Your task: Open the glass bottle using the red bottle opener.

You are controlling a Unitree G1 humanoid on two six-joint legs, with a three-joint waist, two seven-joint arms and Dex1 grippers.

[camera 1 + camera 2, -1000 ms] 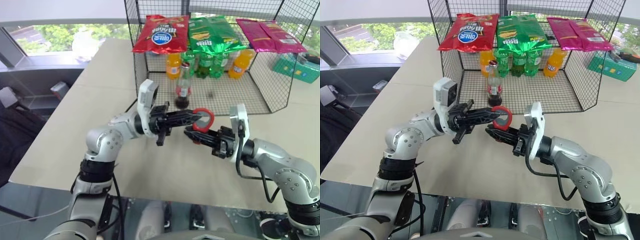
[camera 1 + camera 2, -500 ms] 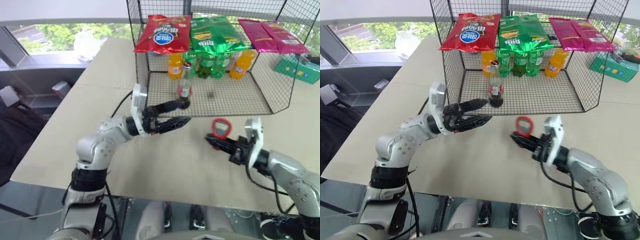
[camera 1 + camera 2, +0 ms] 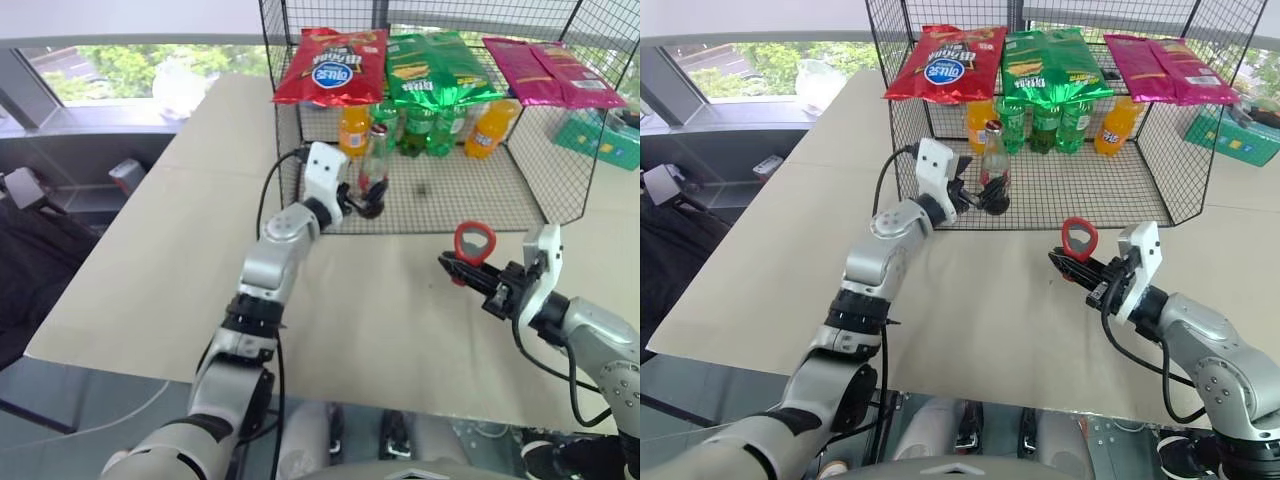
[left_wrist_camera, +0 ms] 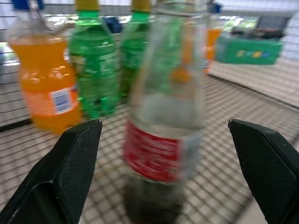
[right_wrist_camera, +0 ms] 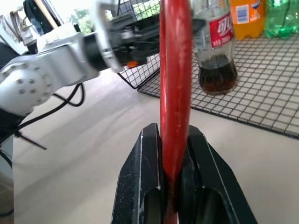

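Glass bottle (image 4: 163,135): little dark cola | left hand (image 4: 166,154) spread around it | right hand (image 5: 169,154) pinching red bottle opener (image 5: 175,70)

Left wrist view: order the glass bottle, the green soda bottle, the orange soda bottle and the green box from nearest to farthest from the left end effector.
1. The glass bottle, right between the open fingers of the left end effector.
2. The green soda bottle and the orange soda bottle, side by side behind it; too close to call.
3. The green box, far back outside the wire rack.
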